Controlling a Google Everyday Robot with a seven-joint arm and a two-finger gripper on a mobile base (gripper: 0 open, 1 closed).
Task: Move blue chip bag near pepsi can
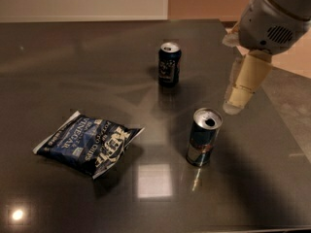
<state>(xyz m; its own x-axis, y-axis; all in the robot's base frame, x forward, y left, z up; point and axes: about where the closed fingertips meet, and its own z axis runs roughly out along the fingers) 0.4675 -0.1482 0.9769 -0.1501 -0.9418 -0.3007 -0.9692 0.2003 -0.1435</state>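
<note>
item 1: blue chip bag point(90, 143). lies flat on table, front-left. dark blue, crinkled, big white lettering, white sealed ends. long axis runs slantwise, left end nearer the table's left side, right corner pointing toward centre. nothing touches it. well apart from both cans.

item 2: pepsi can point(169, 64). upright, back-centre of table. dark navy, silver top, pale round logo facing cam. stands alone, faint reflection at its base. behind and to the right of the bag.

item 3: slim can point(203, 137). upright, front-right of centre. silver-teal w/ red marks, top opened, dark mouth visible. taller than item 2. sits to the right of the bag and in front of the pepsi can, apart from both.

item 4: gripper point(238, 98). upper right of view, hangs tip-down over the table's right part. tan lower section under a grey rounded housing point(272, 18) w/ vent grille. tip appears just beyond and to the right of the slim can's top, no contact seen. carries nothing visible. open/closed state: can't tell.

item 5: table point(73, 57). dark, glossy, shows light reflections at front-centre and front-left corner. pale wall point(82, 1) behind, lighter floor past the right edge.

status: bag not yet near pepsi can.
</note>
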